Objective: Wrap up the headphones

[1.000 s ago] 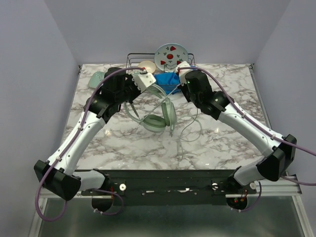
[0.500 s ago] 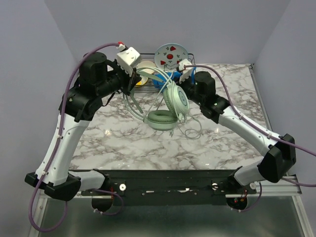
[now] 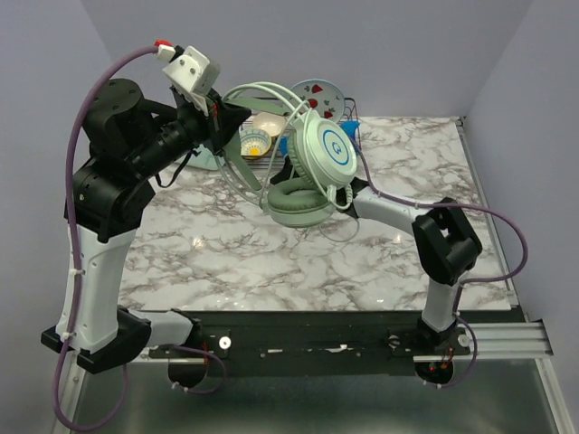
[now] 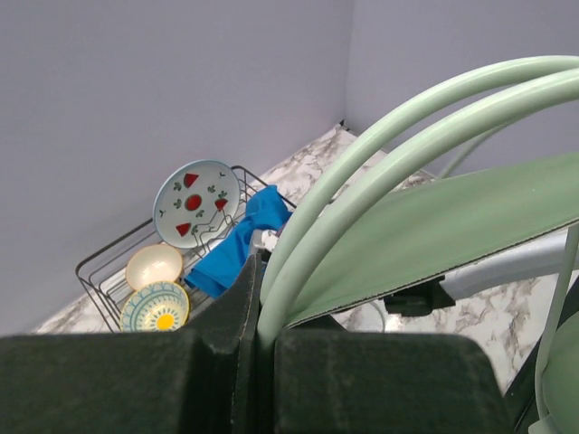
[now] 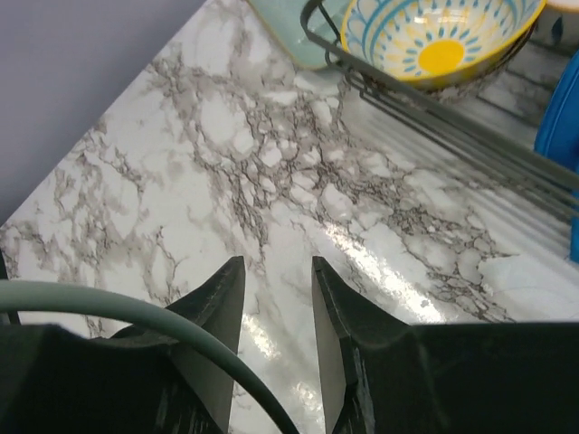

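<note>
The pale mint headphones (image 3: pixel 324 149) hang in the air above the table's far middle. One ear cup faces the top camera and the other cup (image 3: pixel 297 201) hangs below it. My left gripper (image 3: pixel 226 116) is raised high and is shut on the slim headband (image 4: pixel 380 172); in the left wrist view (image 4: pixel 261 316) the band is pinched between the jaws. My right gripper (image 5: pixel 276 276) is open and empty above bare marble. A stretch of the cable (image 5: pixel 118 312) crosses in front of its left finger. In the top view the ear cups largely hide it. The thin cable (image 3: pixel 344 201) dangles by the lower cup.
A wire dish rack (image 4: pixel 99 271) at the table's back holds a watermelon-print plate (image 4: pixel 195 201), a cream bowl (image 4: pixel 152 266), a yellow-and-blue bowl (image 5: pixel 439 41) and a blue cloth (image 4: pixel 237 246). A flat mint tray (image 5: pixel 280 25) lies left of the rack. Walls close the back and sides.
My left arm has lifted the headphones higher into the air. My right arm has folded at the elbow, and its gripper has drawn in under and behind the ear cups.
</note>
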